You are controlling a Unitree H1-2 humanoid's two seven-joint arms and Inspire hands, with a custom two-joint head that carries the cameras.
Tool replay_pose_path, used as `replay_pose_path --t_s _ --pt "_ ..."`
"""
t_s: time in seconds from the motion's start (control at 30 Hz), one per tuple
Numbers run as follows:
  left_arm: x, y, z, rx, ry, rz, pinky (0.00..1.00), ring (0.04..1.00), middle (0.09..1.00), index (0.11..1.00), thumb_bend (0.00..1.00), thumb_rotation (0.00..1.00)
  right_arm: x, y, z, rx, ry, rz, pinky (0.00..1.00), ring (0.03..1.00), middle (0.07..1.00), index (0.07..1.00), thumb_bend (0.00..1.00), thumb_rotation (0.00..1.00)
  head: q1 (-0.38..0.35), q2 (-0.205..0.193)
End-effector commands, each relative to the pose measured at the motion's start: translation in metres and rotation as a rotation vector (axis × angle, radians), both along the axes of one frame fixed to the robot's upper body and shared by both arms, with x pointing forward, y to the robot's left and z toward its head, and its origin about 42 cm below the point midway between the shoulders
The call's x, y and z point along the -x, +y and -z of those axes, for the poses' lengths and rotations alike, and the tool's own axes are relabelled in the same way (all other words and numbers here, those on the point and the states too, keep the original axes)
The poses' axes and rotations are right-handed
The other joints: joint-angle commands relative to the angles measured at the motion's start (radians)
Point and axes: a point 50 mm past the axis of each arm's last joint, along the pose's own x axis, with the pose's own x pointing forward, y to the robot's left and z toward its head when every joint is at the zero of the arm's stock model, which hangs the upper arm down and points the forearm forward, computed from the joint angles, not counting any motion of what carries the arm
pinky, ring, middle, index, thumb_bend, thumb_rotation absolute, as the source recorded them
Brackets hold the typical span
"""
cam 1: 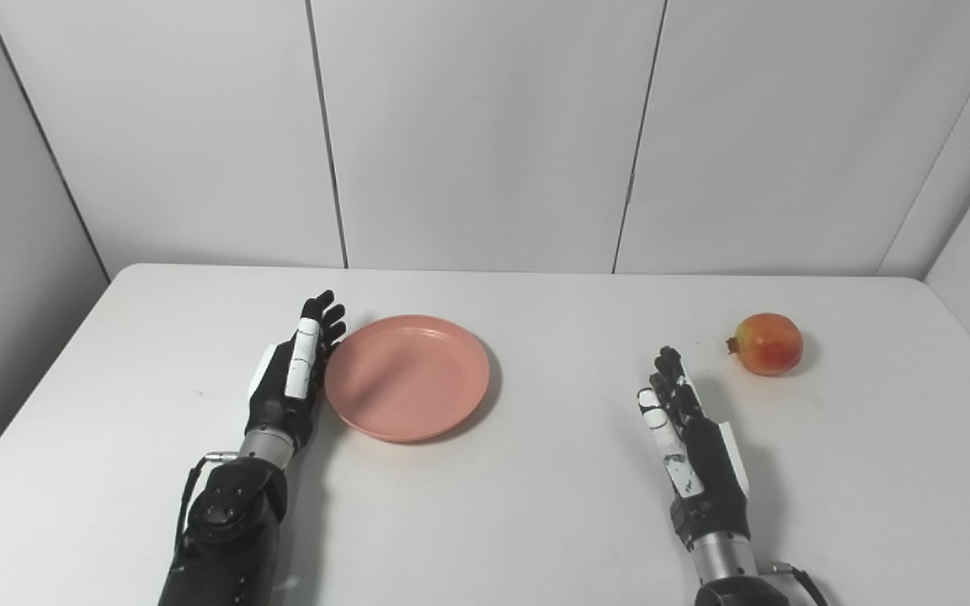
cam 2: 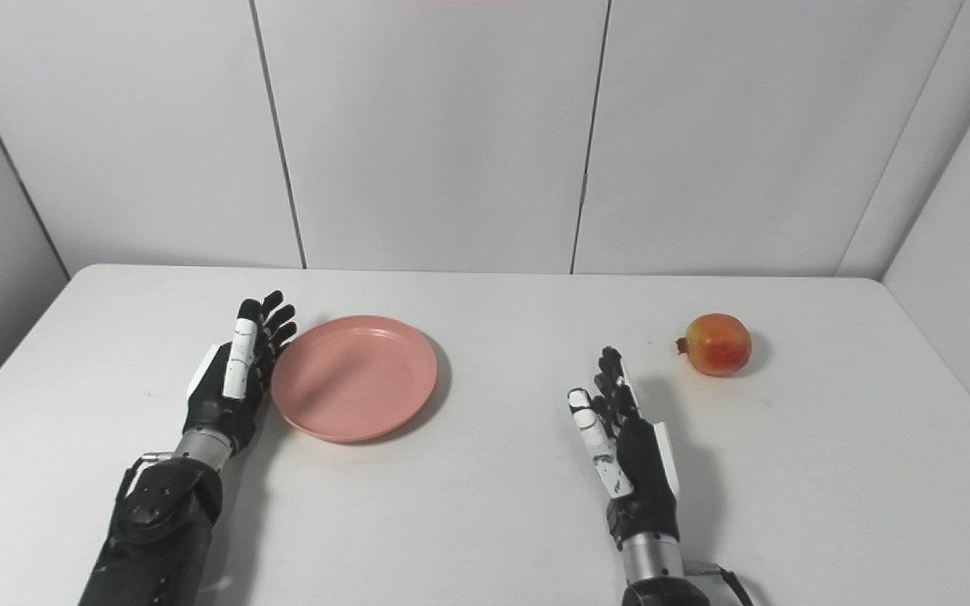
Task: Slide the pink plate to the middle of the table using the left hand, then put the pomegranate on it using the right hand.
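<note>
**Left hand at the plate's edge, right hand waiting short of the fruit**

Your left hand (cam 1: 291,379) stands on edge with its fingers (cam 1: 321,318) straight and spread a little, holding nothing; its palm side sits right against the left rim of the round, shallow pink plastic plate (cam 1: 407,377). You cannot tell from these views whether palm and rim truly touch or are only just beside each other. The plate lies flat on the white tabletop (cam 1: 485,522), left of the table's middle.

Your right hand (cam 1: 691,438) is also unclenched, fingers extended and pointing away from you, empty. The red-and-yellow round pomegranate (cam 1: 768,343) rests on the tabletop beyond and to the right of that hand, near it but apart, and well apart from the plate. Grey wall panels (cam 1: 485,126) close off the back.
</note>
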Motion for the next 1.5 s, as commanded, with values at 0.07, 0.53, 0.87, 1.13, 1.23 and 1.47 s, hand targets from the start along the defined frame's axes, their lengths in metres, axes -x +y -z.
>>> replay_pose_path --t_s 0.07,0.53,0.87,1.13,1.23,1.47 --pt "-0.011 -0.005 -0.024 0.010 -0.072 0.034 0.97 0.968 0.963 0.962 0.85 1.00 -0.014 0.012 -0.022 -0.003 -0.056 0.005 0.99 0.975 0.964 0.944 0.79 0.73 -0.033 0.027" --pt "-0.006 -0.038 -0.019 0.096 -0.049 0.090 0.98 0.981 0.971 0.965 0.86 1.00 -0.022 0.007 -0.025 0.045 -0.064 0.007 0.98 0.980 0.980 0.960 0.75 0.79 -0.045 0.051" --pt "0.002 -0.058 -0.015 0.107 -0.050 0.104 0.99 0.991 0.984 0.975 0.86 1.00 -0.021 0.003 -0.026 0.026 -0.066 0.000 0.97 0.970 0.974 0.956 0.71 0.75 -0.030 0.058" --pt "0.008 -0.072 -0.018 0.114 -0.060 0.095 0.97 0.980 0.977 0.971 0.85 1.00 -0.021 0.003 -0.027 0.022 -0.076 -0.002 0.96 0.963 0.970 0.952 0.73 0.74 -0.032 0.065" --pt "0.010 -0.078 -0.017 0.122 -0.067 0.097 0.97 0.985 0.982 0.973 0.84 1.00 -0.021 0.003 -0.027 0.027 -0.074 -0.002 0.96 0.961 0.969 0.950 0.73 0.75 -0.033 0.066" --pt "0.014 -0.089 -0.013 0.137 -0.072 0.128 0.99 0.993 0.989 0.979 0.85 1.00 -0.021 0.002 -0.028 0.027 -0.072 -0.006 0.96 0.964 0.970 0.952 0.71 0.75 -0.032 0.070"
